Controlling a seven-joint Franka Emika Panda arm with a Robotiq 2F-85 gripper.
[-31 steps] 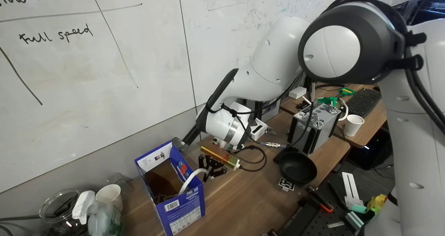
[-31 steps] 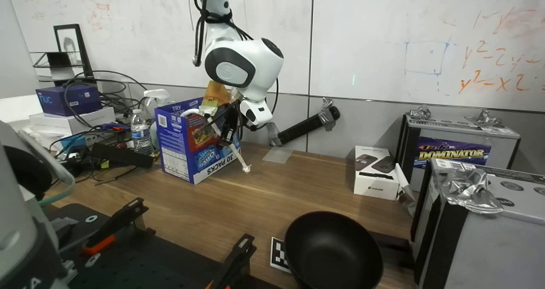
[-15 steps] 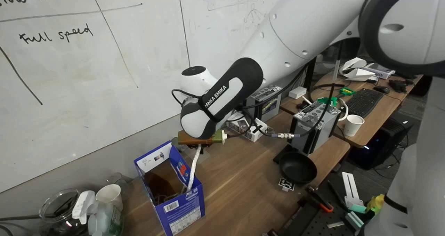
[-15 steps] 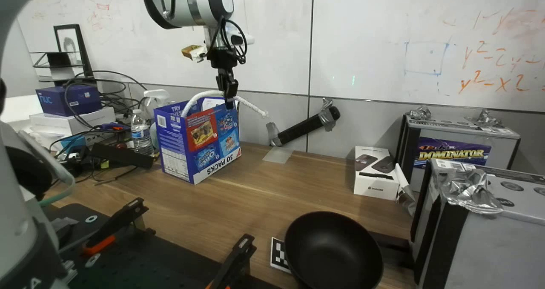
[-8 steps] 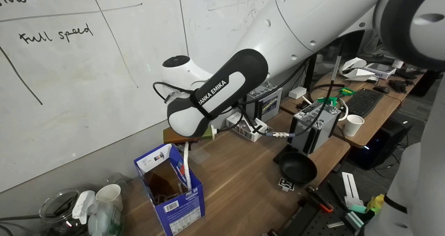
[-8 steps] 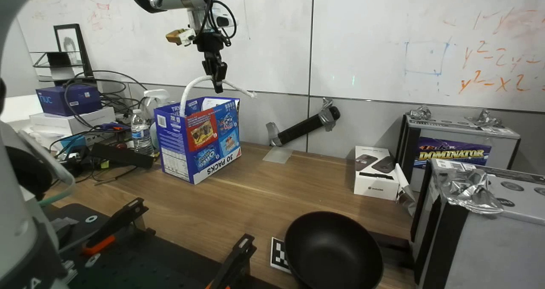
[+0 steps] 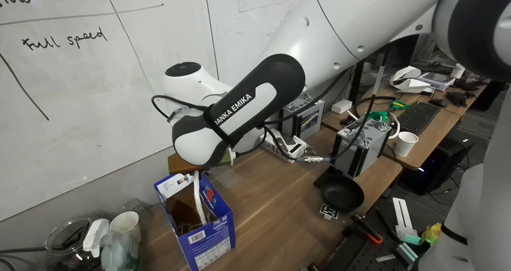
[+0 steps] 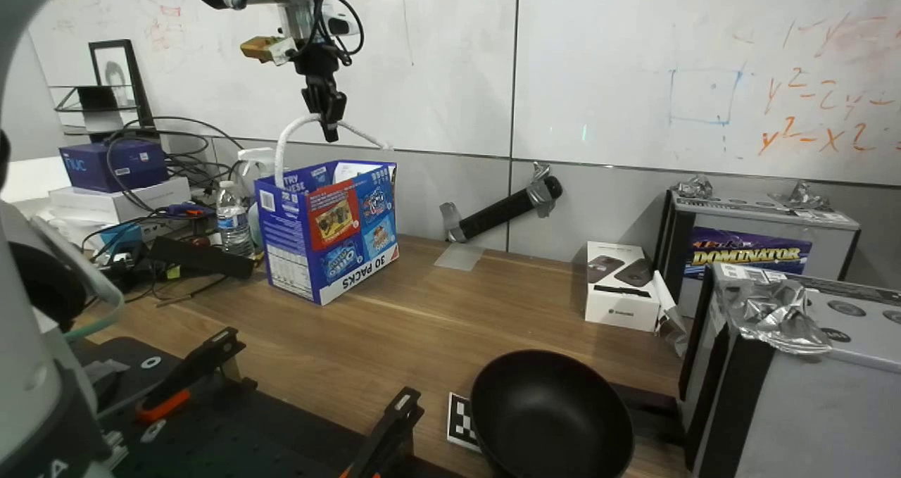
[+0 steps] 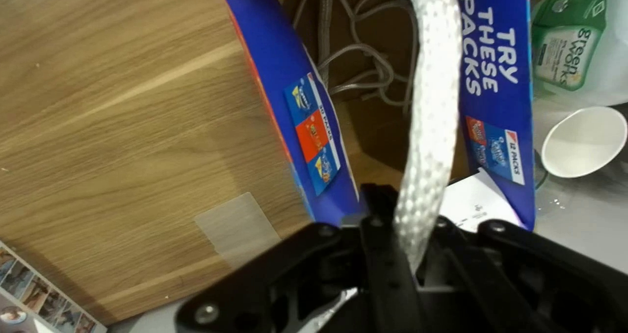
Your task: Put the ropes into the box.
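My gripper (image 8: pixel 328 131) is raised above the open box and shut on a thick white braided rope (image 8: pixel 284 140). One part of this rope arches down past the near rim into the box (image 8: pixel 287 249); its free end slopes away on the far side of the fingers, at about rim height. Seen from the wrist, the rope (image 9: pixel 434 88) runs from between the fingers up across the box opening. Thinner pale ropes (image 9: pixel 375 61) lie in loops on the dark box floor. The arm hides the fingers in an exterior view, where the rope (image 7: pixel 198 199) hangs into the blue box (image 7: pixel 207 241).
Beside the box stand a paper cup (image 7: pixel 127 226), a spray bottle (image 7: pixel 119 251) and a glass jar (image 7: pixel 70 239). The whiteboard (image 8: pixel 619 63) rises behind. A black pan (image 7: pixel 342 191) and grey metal devices (image 7: pixel 361 143) are farther along the table. A water bottle (image 8: pixel 233 221) is near the box.
Holding the rope, my gripper has risen from low beside the box and moved over it. The rope's free end, which hung outside near the table, is lifted up to the rim.
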